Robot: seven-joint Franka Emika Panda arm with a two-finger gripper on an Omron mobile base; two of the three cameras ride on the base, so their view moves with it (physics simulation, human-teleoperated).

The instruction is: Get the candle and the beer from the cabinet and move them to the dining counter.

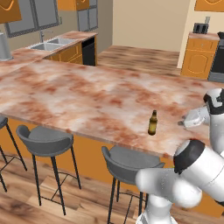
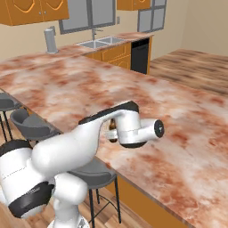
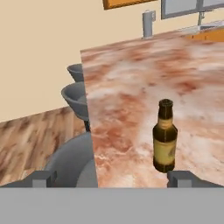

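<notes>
The beer (image 3: 165,140), a brown bottle with a tan label, stands upright on the dining counter (image 1: 87,96) near its front edge, and shows in the left base view as the beer (image 1: 152,123). My gripper (image 3: 111,178) is open, its fingertips (image 3: 179,178) low and short of the bottle, nothing between them. In the left base view the gripper (image 1: 183,122) is to the right of the bottle and apart from it. In the right base view my hand covers most of the beer (image 2: 112,132). The candle is out of view. An orange wall cabinet (image 2: 26,11) hangs at the far wall.
Grey stools (image 1: 43,140) (image 1: 127,164) stand along the counter's front edge below the bottle. A sink (image 1: 48,43) and a grey cylinder (image 2: 50,39) sit on the far worktop. A black toaster (image 1: 200,28) rests on a low unit at the far right.
</notes>
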